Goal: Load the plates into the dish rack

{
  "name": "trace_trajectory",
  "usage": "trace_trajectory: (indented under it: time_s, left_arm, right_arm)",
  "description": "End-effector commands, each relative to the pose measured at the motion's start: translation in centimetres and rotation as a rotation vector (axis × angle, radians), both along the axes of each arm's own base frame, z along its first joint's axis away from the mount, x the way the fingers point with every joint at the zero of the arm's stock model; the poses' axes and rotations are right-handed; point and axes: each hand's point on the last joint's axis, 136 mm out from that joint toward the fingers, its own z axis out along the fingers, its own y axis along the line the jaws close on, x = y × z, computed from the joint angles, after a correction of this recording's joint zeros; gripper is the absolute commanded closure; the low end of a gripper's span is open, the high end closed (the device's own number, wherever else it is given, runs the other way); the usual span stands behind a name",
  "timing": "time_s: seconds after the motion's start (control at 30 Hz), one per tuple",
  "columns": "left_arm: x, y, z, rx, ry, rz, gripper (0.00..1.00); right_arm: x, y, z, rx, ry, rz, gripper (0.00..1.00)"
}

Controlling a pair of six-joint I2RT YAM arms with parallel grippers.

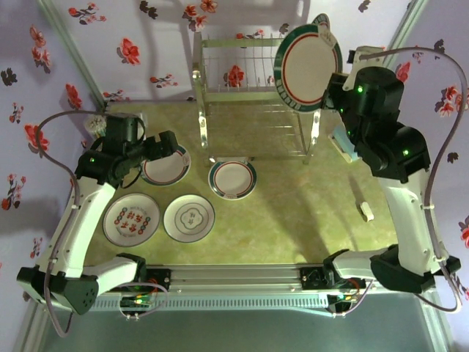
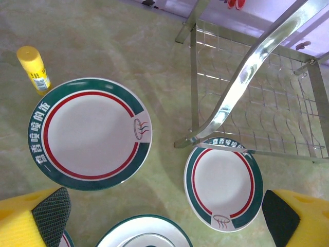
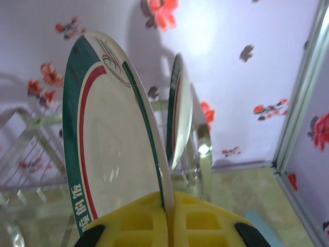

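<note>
Yellow foam on the right jaws, pinched on the rim of a green-and-red banded plate (image 3: 113,149), held upright at the right end of the dish rack (image 1: 242,81). Right arm (image 1: 381,132) raised, reaching far. Just behind, a second plate (image 3: 180,108) on edge. Left arm (image 1: 102,165) bent low, left jaws wide apart above another banded plate (image 2: 90,134). Flat on the olive table (image 1: 308,213): three more plates (image 1: 188,218). Lilac walls (image 1: 44,95), red flowers.

I see a yellow-green desk (image 1: 293,213) bearing four round white plates (image 1: 233,179), a shiny wire dish rack (image 1: 249,95), a yellow cylinder (image 2: 34,68).
</note>
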Motion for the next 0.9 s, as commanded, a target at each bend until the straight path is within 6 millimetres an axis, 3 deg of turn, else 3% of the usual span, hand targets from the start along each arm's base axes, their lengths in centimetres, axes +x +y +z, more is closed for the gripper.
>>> trace_trajectory:
  time_s: [0.0,0.2,0.4,0.67,0.87]
  left_arm:
    - [-0.1,0.4,-0.2,0.011,0.016,0.007,0.0]
    - [0.0,0.3,0.2,0.007,0.007,0.005,0.0]
    - [0.1,0.3,0.5,0.015,0.004,-0.001,0.0]
    - [0.2,0.2,0.2,0.016,0.009,-0.001,0.0]
    - [0.0,0.3,-0.2,0.018,0.009,-0.002,0.0]
  right_arm:
    - [0.5,-2.1,5.0,0.056,-0.186,-0.141,1.0]
    - [2.2,-3.1,5.6,0.015,-0.217,-0.272,1.0]
    - [4.1,-2.7,6.0,-0.066,-0.207,-0.364,1.0]
    - [7.1,-0.5,5.8,-0.16,-0.188,-0.417,1.0]
    - [9.7,1.6,4.6,-0.28,-0.163,-0.467,1.0]
